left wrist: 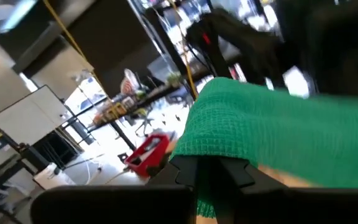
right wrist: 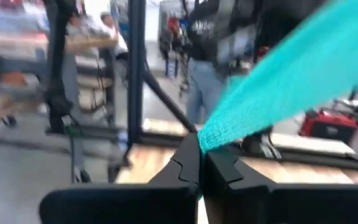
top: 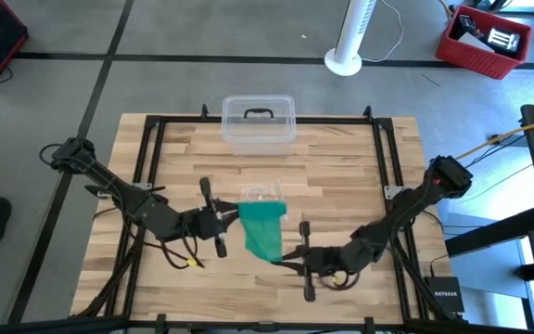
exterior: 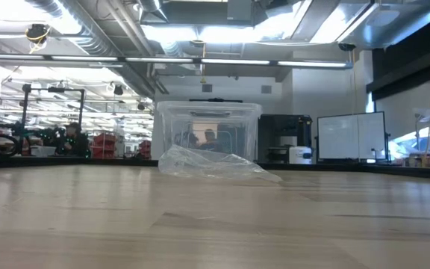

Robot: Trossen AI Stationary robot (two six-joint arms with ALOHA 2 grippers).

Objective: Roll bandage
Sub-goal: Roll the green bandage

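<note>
High view: bandage (top: 263, 230) hangs between the left gripper (top: 222, 220), clamped on its upper end, and the right gripper (top: 297, 255), clamped on its lower end; plastic wrapper (top: 260, 193) and clear box (top: 259, 122) behind. Low view: wrapper before box. Wrist views: fingers pinch bandage.

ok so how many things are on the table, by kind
bandage: 1, teal-green, held up between the left end effector and the right end effector
clear plastic wrapper: 1
clear lidded box: 1
total: 3
</note>
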